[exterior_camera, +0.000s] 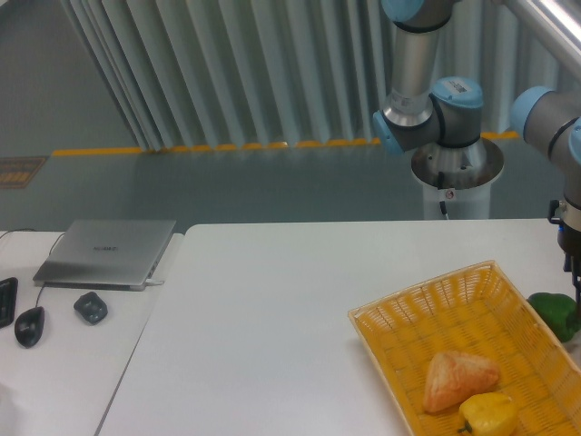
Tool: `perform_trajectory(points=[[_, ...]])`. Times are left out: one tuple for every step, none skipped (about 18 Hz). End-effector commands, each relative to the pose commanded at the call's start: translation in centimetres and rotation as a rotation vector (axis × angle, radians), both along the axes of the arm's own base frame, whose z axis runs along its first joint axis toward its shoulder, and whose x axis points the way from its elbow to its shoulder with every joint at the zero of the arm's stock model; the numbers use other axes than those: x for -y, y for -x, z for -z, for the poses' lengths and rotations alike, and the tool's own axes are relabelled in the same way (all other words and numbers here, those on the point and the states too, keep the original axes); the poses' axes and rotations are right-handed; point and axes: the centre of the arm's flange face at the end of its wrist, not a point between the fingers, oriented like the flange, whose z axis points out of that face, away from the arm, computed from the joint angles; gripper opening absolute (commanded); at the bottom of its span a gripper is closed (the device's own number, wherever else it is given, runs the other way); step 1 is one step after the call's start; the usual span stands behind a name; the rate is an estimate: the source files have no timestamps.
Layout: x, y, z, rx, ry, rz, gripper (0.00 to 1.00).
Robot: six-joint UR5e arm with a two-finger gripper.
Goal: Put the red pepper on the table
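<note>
The yellow bell pepper (488,413) and a pale orange wedge-shaped item (459,380) lie touching in the yellow wicker basket (413,318), below and to the left of the hand (574,263). The green bell pepper (556,313) sits on the white counter (290,309) just outside the basket's right rim, right under the hand. The hand is cut off by the frame edge, so I cannot tell whether it is open or closed. The red pepper is not visible. Far left, a grey laptop (109,252) rests on the adjoining desk (54,363)
</note>
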Motion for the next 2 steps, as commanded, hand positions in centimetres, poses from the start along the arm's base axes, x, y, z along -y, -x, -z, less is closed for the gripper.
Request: perform_trajectory(points=[[-0.01,-0.01,0.0,0.001,-0.001,0.0,1.0],[-0.03,-0.02,0.0,0.002,-0.003,0.0,1.0]])
